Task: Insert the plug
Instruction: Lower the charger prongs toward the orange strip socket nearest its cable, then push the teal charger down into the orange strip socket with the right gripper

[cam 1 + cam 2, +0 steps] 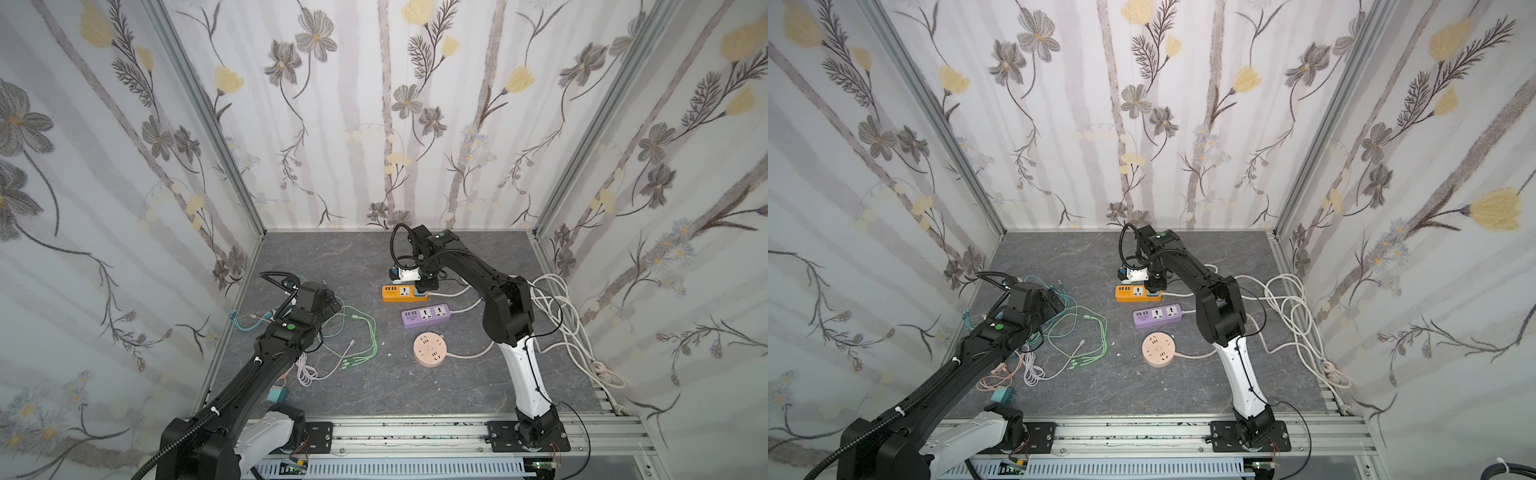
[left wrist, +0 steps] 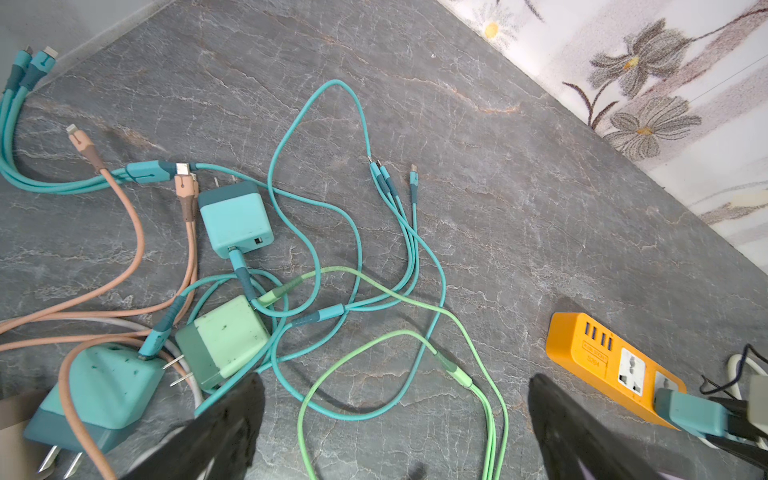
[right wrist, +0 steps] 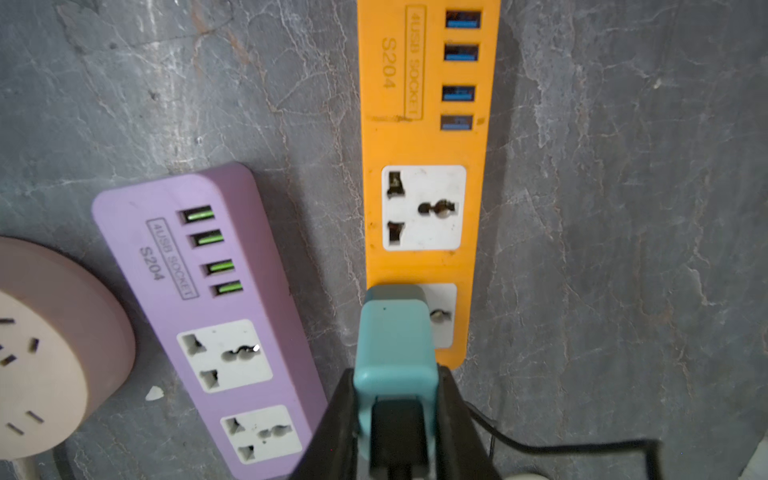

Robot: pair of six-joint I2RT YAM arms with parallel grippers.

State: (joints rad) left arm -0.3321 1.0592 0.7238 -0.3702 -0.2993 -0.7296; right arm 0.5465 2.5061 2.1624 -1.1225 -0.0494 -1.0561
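Note:
A teal plug [image 3: 395,340] stands on the orange power strip [image 3: 424,137], over the socket nearest the strip's cord end. Its prongs are hidden, and its front end meets the socket face. My right gripper [image 3: 395,374] is shut on the plug, one finger on each side. In both top views this gripper [image 1: 427,286] hangs over the right end of the orange strip [image 1: 399,293]. My left gripper [image 2: 395,386] is open above a tangle of cables, holding nothing. In a top view, the left gripper [image 1: 332,307] is at the left of the floor.
A purple power strip [image 1: 426,316] and a round pink socket [image 1: 429,351] lie in front of the orange one. White cords [image 1: 552,307] pile along the right wall. A teal charger [image 2: 235,220], a green charger [image 2: 224,336] and coloured cables lie under my left arm.

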